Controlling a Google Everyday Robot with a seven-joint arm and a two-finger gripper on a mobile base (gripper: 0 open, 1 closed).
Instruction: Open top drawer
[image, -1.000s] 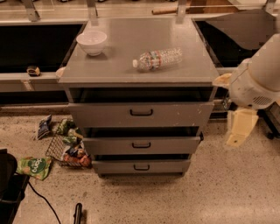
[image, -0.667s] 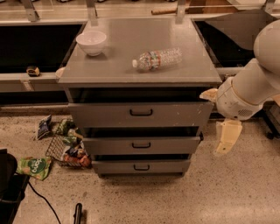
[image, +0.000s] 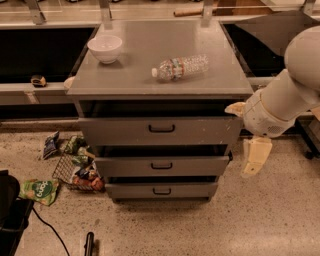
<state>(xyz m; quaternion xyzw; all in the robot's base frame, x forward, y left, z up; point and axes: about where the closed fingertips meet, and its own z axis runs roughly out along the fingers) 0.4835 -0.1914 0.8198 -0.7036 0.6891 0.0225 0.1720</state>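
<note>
The top drawer (image: 200, 131) is the widest grey drawer of the cabinet, with a flat front and a black bar handle (image: 161, 128) at its middle. A dark gap shows between its front and the cabinet top. My gripper (image: 255, 156) hangs at the end of the white arm (image: 285, 100), just right of the cabinet's right side, at about the height of the middle drawer (image: 200, 165). It points down and holds nothing. It is well to the right of the top drawer's handle.
A white bowl (image: 104, 48) and a lying plastic water bottle (image: 180, 67) are on the cabinet top (image: 125, 80). The bottom drawer (image: 195, 190) sits lowest. Snack bags (image: 41, 190) and a wire basket (image: 75, 170) lie on the floor at left. A black object (image: 10, 210) with a cable is at lower left.
The arm and gripper have moved left and a little down, closer to the cabinet's right side. The drawers, bowl and bottle have not moved.
</note>
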